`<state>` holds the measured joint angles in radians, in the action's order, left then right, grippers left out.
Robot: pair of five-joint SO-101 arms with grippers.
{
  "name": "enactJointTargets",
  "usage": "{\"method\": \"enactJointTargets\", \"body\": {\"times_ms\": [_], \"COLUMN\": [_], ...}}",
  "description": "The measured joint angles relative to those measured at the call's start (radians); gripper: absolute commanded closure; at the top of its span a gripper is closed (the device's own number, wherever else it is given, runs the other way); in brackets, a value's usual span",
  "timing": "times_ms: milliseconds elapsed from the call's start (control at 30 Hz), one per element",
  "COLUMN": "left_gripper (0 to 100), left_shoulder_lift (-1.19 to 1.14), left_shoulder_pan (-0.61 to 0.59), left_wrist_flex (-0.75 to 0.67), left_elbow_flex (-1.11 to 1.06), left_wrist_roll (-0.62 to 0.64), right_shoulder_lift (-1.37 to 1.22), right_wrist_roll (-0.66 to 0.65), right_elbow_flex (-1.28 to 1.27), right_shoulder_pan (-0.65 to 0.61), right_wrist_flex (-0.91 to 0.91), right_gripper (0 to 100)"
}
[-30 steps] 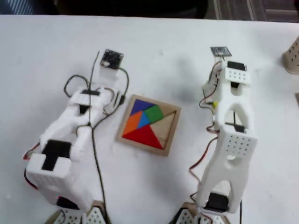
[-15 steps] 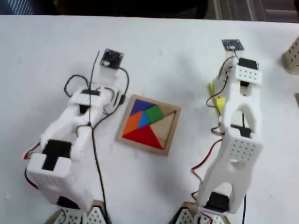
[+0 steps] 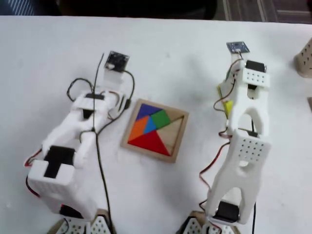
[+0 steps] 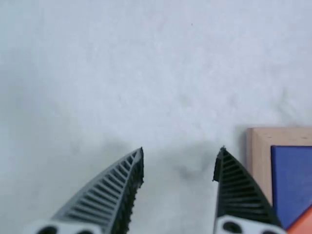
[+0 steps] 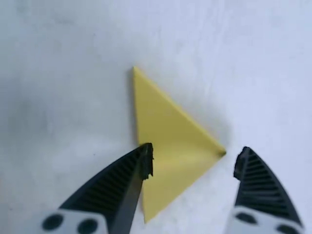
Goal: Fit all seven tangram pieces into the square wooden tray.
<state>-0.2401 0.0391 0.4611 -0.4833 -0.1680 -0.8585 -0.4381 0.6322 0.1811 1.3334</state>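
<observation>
The square wooden tray (image 3: 178, 138) lies between the two arms. It holds a blue piece (image 3: 146, 111), a green piece (image 3: 160, 118), an orange piece (image 3: 138, 129), a small light-blue piece (image 3: 150, 125) and a large red triangle (image 3: 152, 141); its right part is bare wood. A yellow triangle (image 5: 170, 141) lies flat on the table to the right of the tray, peeking out (image 3: 227, 107) from under the right arm (image 3: 246, 126). My right gripper (image 5: 194, 148) is open, its fingers straddling the triangle. My left gripper (image 4: 181, 149) is open over bare table beside the tray's corner (image 4: 253, 151).
The left arm (image 3: 80, 124) lies to the left of the tray, with loose black cables (image 3: 100, 161) trailing toward the front. A beige perforated object (image 3: 305, 61) stands at the right edge. The far table edge runs along the top.
The right arm shifted to the right and farther back, then slightly left again, uncovering more of the yellow triangle. The left arm and tray have not moved.
</observation>
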Motion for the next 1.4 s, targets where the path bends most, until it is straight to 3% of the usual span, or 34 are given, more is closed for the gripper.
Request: {"method": "enactJointTargets", "body": {"times_ms": [267, 567, 967, 1200, 1400], "left_gripper": [76, 76, 76, 76, 76], "left_shoulder_lift": [0.0, 0.0, 0.0, 0.0, 0.0], "left_shoulder_pan": [0.0, 0.0, 0.0, 0.0, 0.0], "left_wrist_flex": [0.0, 0.0, 0.0, 0.0, 0.0], "left_elbow_flex": [0.0, 0.0, 0.0, 0.0, 0.0], "left_wrist_roll": [0.0, 0.0, 0.0, 0.0, 0.0], "right_shoulder_lift": [-0.005, -0.038, -0.095, -0.115, -0.129], "right_wrist_roll": [-0.061, -0.063, -0.02, -0.012, 0.052], "right_elbow_flex": [0.002, 0.072, 0.147, 0.213, 0.244], "right_shoulder_pan": [-0.005, -0.026, -0.038, -0.037, -0.032], "right_wrist_flex": [0.026, 0.206, 0.244, 0.256, 0.247], "right_gripper": [73.1, 73.1, 73.4, 86.1, 87.9]}}
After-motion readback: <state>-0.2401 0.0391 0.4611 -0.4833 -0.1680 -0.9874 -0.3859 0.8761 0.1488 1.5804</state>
